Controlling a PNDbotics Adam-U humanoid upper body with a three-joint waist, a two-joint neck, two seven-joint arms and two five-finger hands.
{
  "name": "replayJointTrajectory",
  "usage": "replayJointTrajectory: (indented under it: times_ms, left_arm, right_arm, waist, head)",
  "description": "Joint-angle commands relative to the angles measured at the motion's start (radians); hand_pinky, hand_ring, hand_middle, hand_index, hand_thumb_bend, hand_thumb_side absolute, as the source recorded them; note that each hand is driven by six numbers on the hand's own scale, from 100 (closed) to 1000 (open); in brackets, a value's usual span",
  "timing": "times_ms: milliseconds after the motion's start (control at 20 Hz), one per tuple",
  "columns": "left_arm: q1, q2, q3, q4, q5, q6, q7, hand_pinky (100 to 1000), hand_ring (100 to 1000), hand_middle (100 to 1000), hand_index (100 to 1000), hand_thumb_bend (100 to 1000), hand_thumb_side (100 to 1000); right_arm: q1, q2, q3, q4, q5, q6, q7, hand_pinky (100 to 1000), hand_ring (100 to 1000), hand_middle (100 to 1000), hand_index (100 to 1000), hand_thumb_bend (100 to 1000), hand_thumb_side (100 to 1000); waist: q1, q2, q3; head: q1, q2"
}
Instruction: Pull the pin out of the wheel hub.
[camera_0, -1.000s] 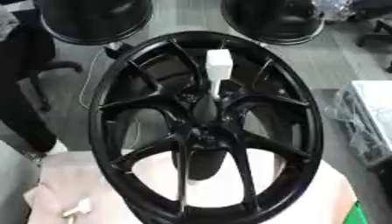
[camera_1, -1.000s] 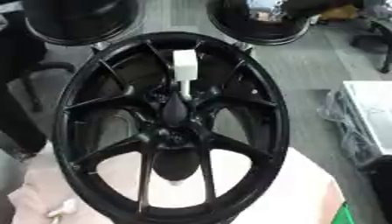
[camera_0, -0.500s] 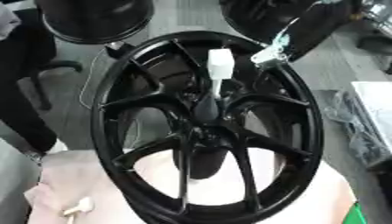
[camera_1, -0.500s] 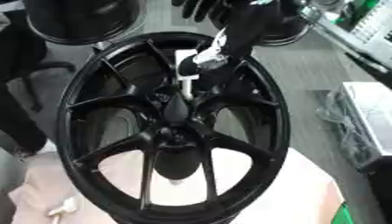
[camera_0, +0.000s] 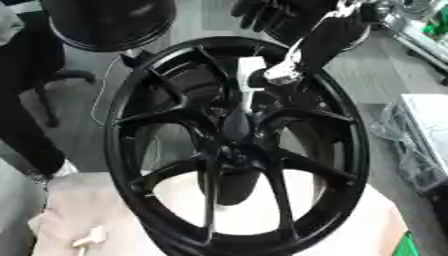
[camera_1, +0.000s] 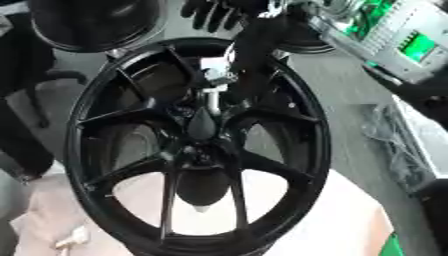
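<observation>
Right robot hand (camera_0: 262, 12) open, pin (camera_0: 248, 82) upright

We see both views softly blurred throughout under even, fairly bright indoor light, with no edge crisp on the wheel hub (camera_0: 236, 145), whose black spokes carry only faint grey sheen. The white pin (camera_0: 248, 75) looks washed out and smeared, and the right hand (camera_1: 210, 11) at the top edge is a dark, streaked shape. The pale cloth (camera_0: 96, 200) under the hub's lower rim glows slightly overexposed, and a soft shadow lies beneath the rim.
</observation>
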Motion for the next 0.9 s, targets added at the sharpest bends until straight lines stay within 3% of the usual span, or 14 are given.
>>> replayJointTrajectory:
  times_ms: [50, 250, 450, 900]
  left_arm:
    - [-0.003, 0.029, 0.010, -0.016, 0.004, 0.000, 0.004, 725, 732, 726, 810, 339, 740]
    - [-0.002, 0.028, 0.009, -0.015, 0.005, 0.001, 0.002, 724, 732, 726, 810, 336, 743]
    - [-0.001, 0.028, 0.009, -0.015, 0.004, 0.001, 0.002, 724, 732, 727, 810, 338, 740]
    - [-0.003, 0.023, 0.007, -0.014, 0.005, 0.002, 0.002, 724, 732, 726, 809, 333, 743]
  right_arm:
    - [-0.025, 0.018, 0.000, 0.018, 0.037, 0.027, -0.006, 859, 840, 800, 894, 484, 205]
    - [-0.034, 0.052, 0.017, 0.028, 0.055, 0.089, -0.037, 859, 842, 804, 904, 531, 222]
    - [-0.032, 0.062, 0.030, 0.013, 0.040, 0.126, -0.048, 858, 846, 807, 906, 489, 220]
    - [0.003, 0.079, 0.021, 0.036, 0.055, 0.125, -0.052, 842, 869, 822, 909, 459, 180]
  waist:
    - [0.007, -0.030, -0.004]
    - [0.009, -0.031, -0.009]
    - [0.010, -0.029, -0.005]
    - [0.005, -0.020, -0.004]
  head:
    - [0.008, 0.013]
    - [0.018, 0.024]
    - [0.015, 0.021]
    - [0.023, 0.005]
